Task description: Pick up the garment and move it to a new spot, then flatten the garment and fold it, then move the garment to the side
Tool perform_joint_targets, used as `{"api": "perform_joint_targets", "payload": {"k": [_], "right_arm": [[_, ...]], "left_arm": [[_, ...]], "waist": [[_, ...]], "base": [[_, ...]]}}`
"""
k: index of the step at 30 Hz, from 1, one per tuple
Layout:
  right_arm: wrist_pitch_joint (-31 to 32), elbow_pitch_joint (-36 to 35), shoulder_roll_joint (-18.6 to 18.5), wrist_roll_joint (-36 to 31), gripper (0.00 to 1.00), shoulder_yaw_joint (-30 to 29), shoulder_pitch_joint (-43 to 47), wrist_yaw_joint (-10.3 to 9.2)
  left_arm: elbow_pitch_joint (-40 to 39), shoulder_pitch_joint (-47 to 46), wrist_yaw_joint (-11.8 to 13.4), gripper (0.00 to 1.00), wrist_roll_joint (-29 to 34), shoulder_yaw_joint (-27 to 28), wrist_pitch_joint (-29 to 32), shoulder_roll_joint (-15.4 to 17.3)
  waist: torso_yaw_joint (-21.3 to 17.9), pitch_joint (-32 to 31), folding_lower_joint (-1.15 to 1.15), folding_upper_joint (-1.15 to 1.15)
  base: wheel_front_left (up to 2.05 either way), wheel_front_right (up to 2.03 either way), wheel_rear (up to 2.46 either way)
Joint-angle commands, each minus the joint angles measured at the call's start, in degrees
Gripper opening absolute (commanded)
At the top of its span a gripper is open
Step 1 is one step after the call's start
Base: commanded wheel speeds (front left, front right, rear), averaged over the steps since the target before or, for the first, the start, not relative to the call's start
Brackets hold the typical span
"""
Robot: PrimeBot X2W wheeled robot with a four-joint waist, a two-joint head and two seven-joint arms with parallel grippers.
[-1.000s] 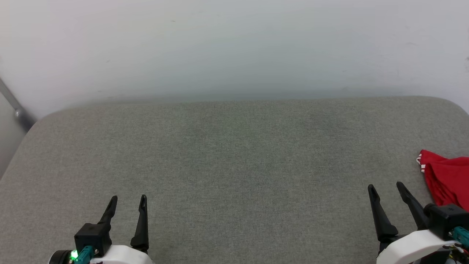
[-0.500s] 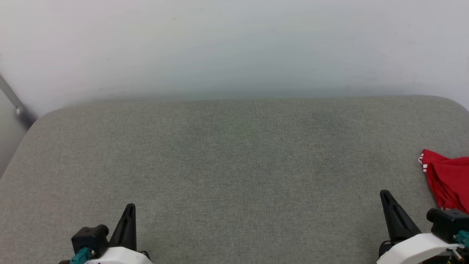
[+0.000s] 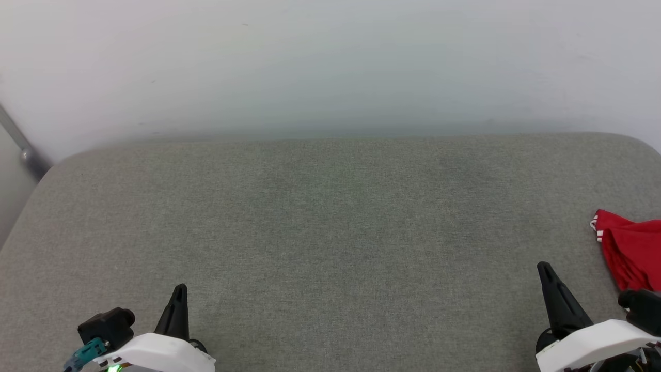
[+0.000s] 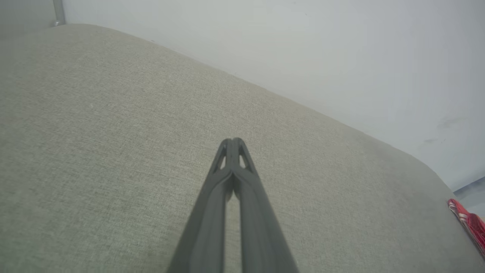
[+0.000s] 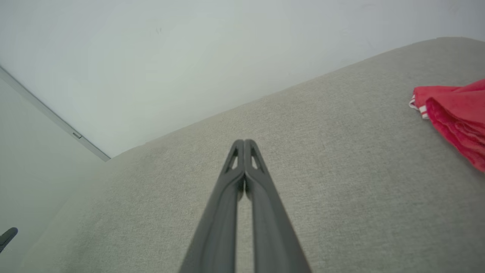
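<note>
Probably a bare test room or lab: a grey cloth-covered worktop (image 3: 320, 222) with rounded corners stands against a plain white wall (image 3: 330, 62), with a metal bar (image 3: 23, 150) slanting by its far left corner.

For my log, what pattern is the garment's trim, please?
Garment's trim: red-white stripes; right wrist view.

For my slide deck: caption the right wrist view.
Right pincer shut over the grey fabric surface, red garment bunched at the view's right edge.
</note>
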Motion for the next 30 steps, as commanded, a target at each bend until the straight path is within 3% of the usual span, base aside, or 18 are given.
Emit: {"api": "perform_joint_targets", "payload": {"k": [1, 30], "right_arm": [[-0.01, -0.32, -0.04, 2.14, 0.0, -0.32, -1.84, -0.01], [1.75, 4.0, 0.99, 25.19, 0.0, -1.88, -5.13, -0.01]], "left_arm": [[-0.38, -1.66, -0.77, 0.0, -1.6, 1.07, 0.33, 0.12], [1.9, -3.98, -7.1, 0.0, -19.74, 8.34, 5.9, -5.19]], "waist": [[0.0, 0.02, 0.0, 0.0], [0.01, 0.57, 0.0, 0.0]], "base": [[0.0, 0.0, 0.0], [0.0, 0.0, 0.0]]}}
